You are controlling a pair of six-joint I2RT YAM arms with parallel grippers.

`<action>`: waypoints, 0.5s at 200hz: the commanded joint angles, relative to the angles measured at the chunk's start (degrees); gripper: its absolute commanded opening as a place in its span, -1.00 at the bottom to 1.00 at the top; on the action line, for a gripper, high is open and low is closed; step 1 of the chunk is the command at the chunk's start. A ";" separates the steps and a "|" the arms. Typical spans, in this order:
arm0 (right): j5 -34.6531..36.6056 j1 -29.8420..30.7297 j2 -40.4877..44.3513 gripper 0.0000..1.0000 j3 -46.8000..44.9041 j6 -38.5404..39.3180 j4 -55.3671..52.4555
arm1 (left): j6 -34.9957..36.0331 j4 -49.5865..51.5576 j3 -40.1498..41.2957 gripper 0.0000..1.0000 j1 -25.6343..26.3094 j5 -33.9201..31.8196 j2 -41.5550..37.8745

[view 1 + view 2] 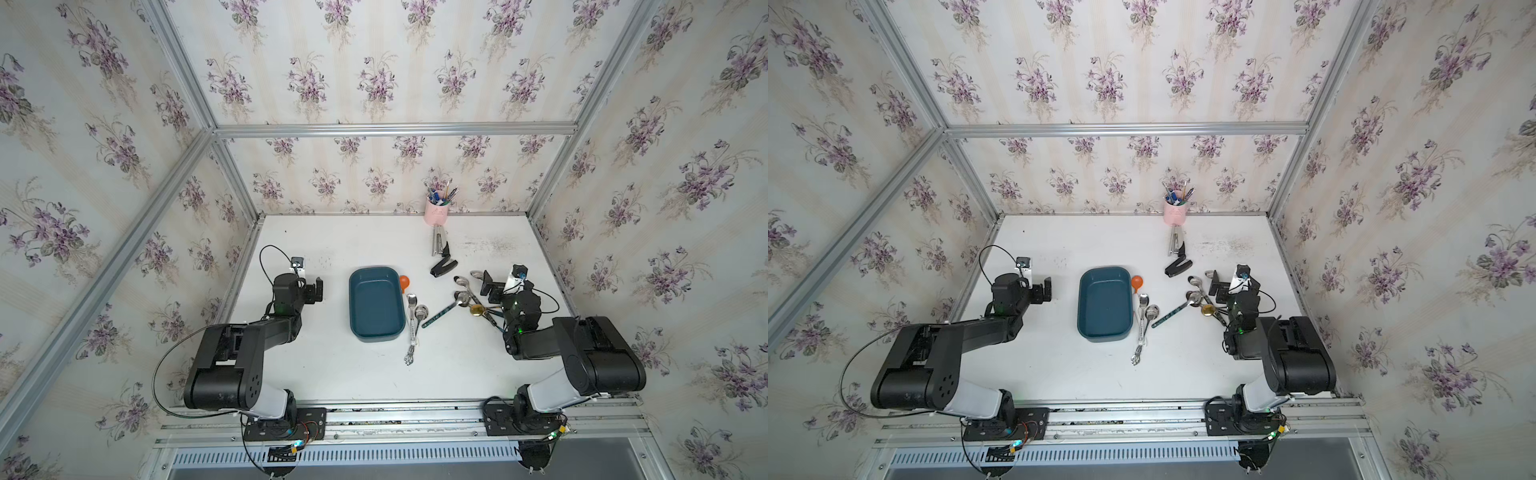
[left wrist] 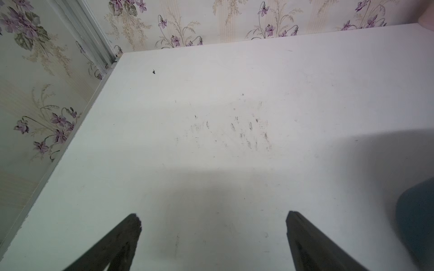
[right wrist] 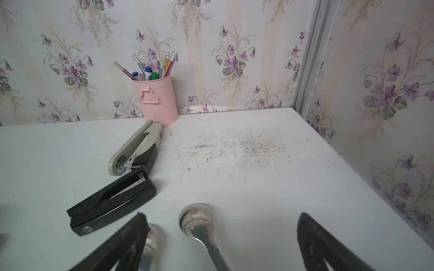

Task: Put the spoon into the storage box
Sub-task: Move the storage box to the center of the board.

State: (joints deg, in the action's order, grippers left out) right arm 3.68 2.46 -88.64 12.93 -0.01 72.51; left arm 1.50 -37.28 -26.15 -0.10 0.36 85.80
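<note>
1. Right claw (image 3: 223,217) (black, two-fingered, parallel-jawed): jaws spread to their full width, gripping nothing. It hangs low over the right-hand cluster of spoons. The bowl of a steel spoon (image 3: 196,218) lies on the white table (image 1: 332,374) between its fingers; whether anything touches it cannot be told.
2. Left claw (image 2: 212,215): equally wide apart and empty-handed, over bare table to the left of the box.
3. Storage box (image 1: 376,305) (dark teal-blue rectangular plastic tub, rounded corners, low walls): at mid-table between the two arms, long axis running near to far, its floor bare.
4. Two steel spoons (image 1: 411,300) lie side by side just right of the box, handles pointing to the near edge. An orange plastic spoon (image 1: 404,281) sits just beside the box's far right corner.
5. In the right-hand cluster, a green-handled spoon (image 1: 436,318) and a gold-bowled spoon (image 1: 477,308) lie crossed among other steel ones.
6. A pink metal cup (image 1: 436,212) holding pens stands at the far wall, with a grey stapler (image 1: 437,245) and a black stapler (image 1: 444,266) just nearer.
</note>
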 commanded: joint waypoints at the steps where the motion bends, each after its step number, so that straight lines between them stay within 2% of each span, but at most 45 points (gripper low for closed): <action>1: -0.69 -0.02 0.24 1.00 -0.18 -0.43 1.14 | 0.53 -1.41 -0.35 1.00 -0.07 0.08 0.03; 100: -0.86 0.00 0.14 1.00 -0.04 -0.52 1.14 | 0.56 -1.48 -0.39 1.00 -0.16 0.17 0.13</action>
State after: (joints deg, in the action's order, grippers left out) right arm 3.16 2.46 -88.64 12.84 -0.01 72.51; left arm 1.50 -37.28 -26.17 -0.25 0.36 85.80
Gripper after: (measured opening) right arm 0.999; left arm 0.997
